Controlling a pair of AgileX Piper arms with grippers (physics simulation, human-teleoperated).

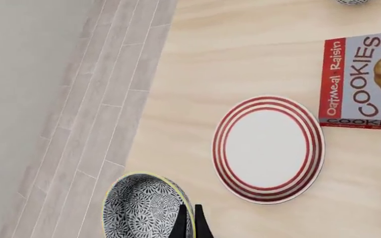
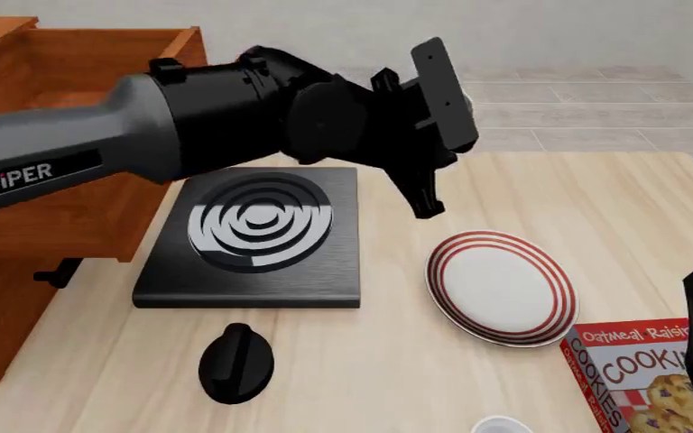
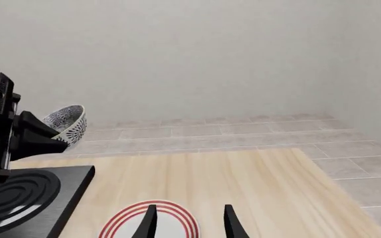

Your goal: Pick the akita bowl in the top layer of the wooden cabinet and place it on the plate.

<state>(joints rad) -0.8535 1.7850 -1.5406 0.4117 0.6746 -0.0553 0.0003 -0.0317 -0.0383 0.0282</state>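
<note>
Left arm, grey-and-black, reaches in from left across front view, wrist raised high, black left gripper [image 1: 189, 221] pointing down. Its fingers closed tight on rim of small round black-and-white net-patterned bowl [image 1: 143, 207], bowl held aloft. Right arm low at right edge, mostly out of frame; black right gripper [image 3: 189, 221] fingers parted, nothing between them, aimed forward and level.

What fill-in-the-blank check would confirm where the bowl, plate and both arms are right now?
1. The akita bowl is held by the ___ gripper.
2. The plate with red rings carries ___ on it.
3. Between the wooden cabinet and the plate sits a black ___.
4. The right gripper has its fingers ___.

Missing words: left; nothing; stove; open
</note>
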